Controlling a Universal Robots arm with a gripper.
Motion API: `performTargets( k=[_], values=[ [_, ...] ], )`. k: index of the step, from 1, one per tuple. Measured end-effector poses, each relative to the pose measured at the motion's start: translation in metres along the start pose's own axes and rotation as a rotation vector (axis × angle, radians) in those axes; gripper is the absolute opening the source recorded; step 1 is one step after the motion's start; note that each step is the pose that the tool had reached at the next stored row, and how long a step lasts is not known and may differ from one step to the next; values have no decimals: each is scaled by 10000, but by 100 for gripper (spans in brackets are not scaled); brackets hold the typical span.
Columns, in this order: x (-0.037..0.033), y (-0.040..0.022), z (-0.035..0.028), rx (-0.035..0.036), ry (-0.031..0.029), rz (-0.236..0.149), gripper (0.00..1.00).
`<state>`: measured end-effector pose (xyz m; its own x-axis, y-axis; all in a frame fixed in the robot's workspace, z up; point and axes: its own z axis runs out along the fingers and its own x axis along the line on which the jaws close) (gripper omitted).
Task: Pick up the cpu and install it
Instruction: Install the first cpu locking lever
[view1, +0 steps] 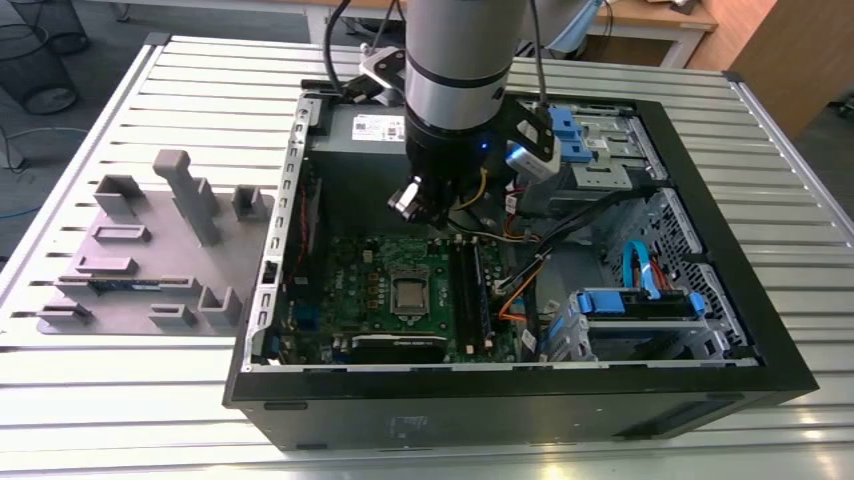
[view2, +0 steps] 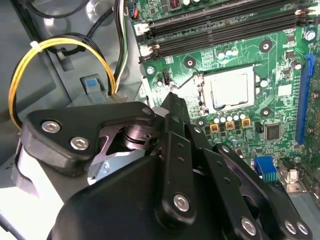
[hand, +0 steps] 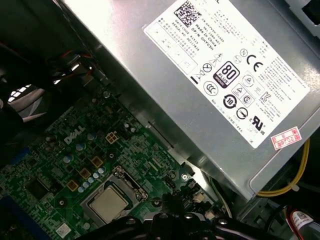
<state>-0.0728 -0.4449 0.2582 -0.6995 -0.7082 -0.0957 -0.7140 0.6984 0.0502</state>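
The open computer case lies on its side on the slatted metal tabletop, its near wall a black panel along the front edge. Just behind that wall sits the green motherboard, and in its middle the cpu — a small square chip with a dull silvery top — lies flat in the metal socket frame. In the second wrist view the cpu is seated squarely within the frame, with the memory slots running alongside; in the first wrist view the cpu shows the same flat seating. Toward the exterior view's right, a drive bay with blue clips stands inside the case, and orange and yellow cables run between it and the board.

Above the board hangs the gripper, clear of the cpu and holding nothing visible. Its jaws are shut; in the second wrist view the black linkage of the gripper points toward the socket without touching it.

Farther back, the grey power supply lies against the rear wall of the case; in the first wrist view its labelled face lies beside the board's edge. On the exterior view's left, close beside the case, a grey fixture tray — with upright posts — rests on the tabletop.
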Motion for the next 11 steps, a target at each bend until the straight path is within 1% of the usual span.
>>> performTargets(
  k=[4, 11],
  values=[
    [-17, 0, 21, 1, 1, 0, 11],
    [-67, -11, 56, 0, 0, 1, 11]
  ],
)
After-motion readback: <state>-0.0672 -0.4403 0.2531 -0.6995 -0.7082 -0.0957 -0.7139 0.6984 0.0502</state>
